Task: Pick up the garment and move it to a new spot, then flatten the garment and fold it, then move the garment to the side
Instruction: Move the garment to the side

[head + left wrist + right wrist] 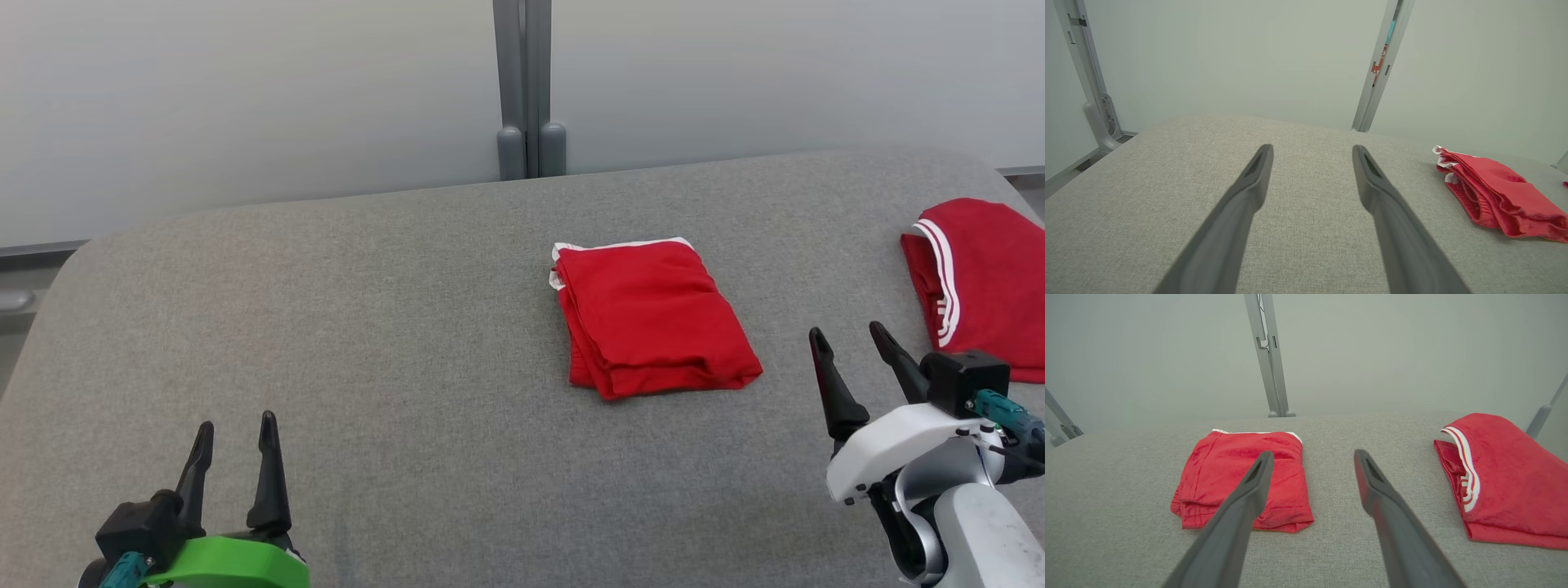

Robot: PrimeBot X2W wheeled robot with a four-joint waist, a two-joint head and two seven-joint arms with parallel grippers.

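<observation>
Left gripper hovers at the near left, fingers spread wide, nothing in them. Mid-table lies the folded red garment, white trim at its far edge. Right gripper near it, wide and empty too. Another red garment sits at the right edge.

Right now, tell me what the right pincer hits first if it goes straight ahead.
Probably the bare grey surface between the folded red garment and the second red garment; depth is unclear.
</observation>
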